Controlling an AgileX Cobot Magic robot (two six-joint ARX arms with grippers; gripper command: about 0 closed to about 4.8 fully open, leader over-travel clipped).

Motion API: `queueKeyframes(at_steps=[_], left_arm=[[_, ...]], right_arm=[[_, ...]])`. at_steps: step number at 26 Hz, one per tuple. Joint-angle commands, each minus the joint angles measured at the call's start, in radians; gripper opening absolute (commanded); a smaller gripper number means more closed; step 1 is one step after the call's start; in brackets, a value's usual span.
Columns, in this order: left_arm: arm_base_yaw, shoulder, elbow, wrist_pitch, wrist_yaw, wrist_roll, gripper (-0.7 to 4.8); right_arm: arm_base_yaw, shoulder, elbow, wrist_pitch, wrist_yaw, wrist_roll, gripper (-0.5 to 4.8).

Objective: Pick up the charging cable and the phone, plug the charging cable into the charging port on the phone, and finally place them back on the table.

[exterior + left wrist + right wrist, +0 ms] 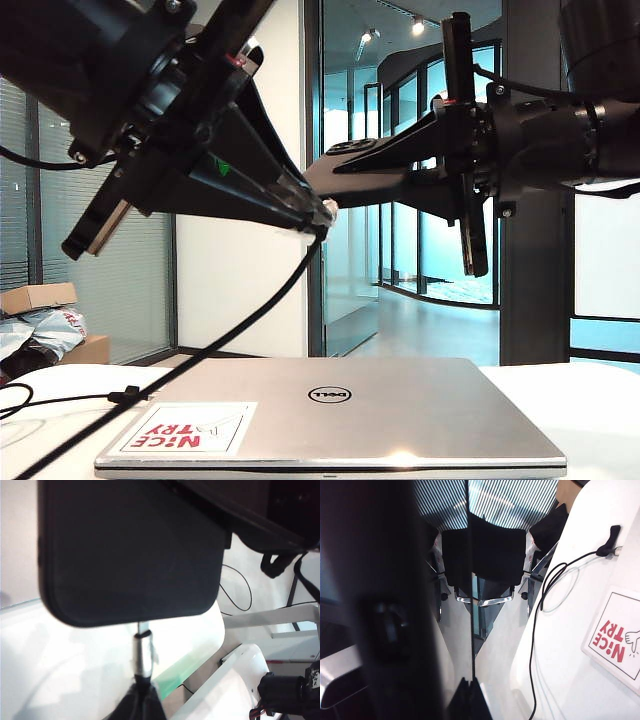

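In the exterior view both grippers meet in the air above the table (590,410). My left gripper (322,215) (140,700) is shut on the silver plug (142,655) of the charging cable (230,330), whose black cord hangs down to the table on the left. My right gripper (400,170) (470,690) is shut on the phone (335,185) (130,550) and holds it level. The plug tip meets the phone's short edge at the charging port (143,625); how deep it sits cannot be told. The right wrist view shows the phone (469,605) nearly edge-on.
A closed silver Dell laptop (380,410) with a red-lettered sticker (185,428) lies directly under the grippers. The cable's slack and tie strap (128,395) (610,537) lie on the table to the laptop's left. Cardboard boxes (40,297) stand at the far left.
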Motion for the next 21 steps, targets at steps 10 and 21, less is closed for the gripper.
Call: queueKeyframes(at_steps=[10,21], left_arm=[[0.0,-0.004,0.002,-0.008,-0.009,0.011,-0.06],[0.0,-0.004,0.002,-0.007,-0.008,0.011,-0.06]], right_arm=[[-0.024,0.017,0.029,0.023,-0.066,-0.04,-0.06],[-0.024,0.032,0.029,0.022,-0.054,-0.039,-0.06]])
